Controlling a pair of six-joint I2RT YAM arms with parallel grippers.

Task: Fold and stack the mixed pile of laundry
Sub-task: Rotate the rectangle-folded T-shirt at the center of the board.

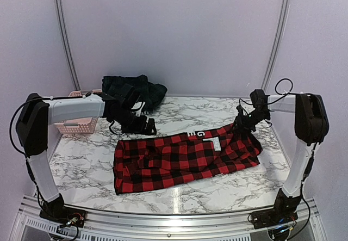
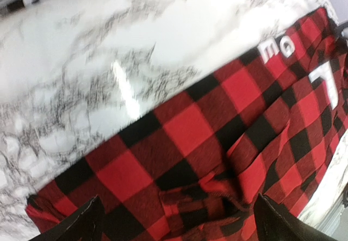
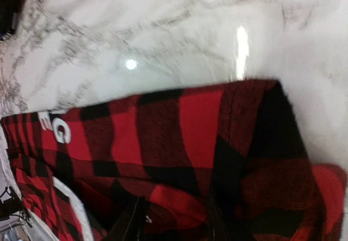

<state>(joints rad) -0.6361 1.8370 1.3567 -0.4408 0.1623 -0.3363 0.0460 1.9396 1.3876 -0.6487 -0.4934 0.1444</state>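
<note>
From above, the red-and-black checked shirt (image 1: 179,159) lies spread on the marble surface (image 1: 81,170). The dark rest of the pile (image 1: 133,88) sits heaped at the back beside the pink basket (image 1: 76,125). My left fingers (image 1: 138,124) hang near the shirt's far left edge and my right fingers (image 1: 243,122) at its right end.

Left wrist: fingers wide apart and empty, checked cloth below.

Right wrist: fingers part-way apart astride a cloth ridge; I cannot tell whether they pinch it.

I judge this the spreading before the first fold. Next, both sides need edge grips.

Red-black checked shirt (image 1: 179,162) flat; dark heap (image 1: 136,90) behind
</note>
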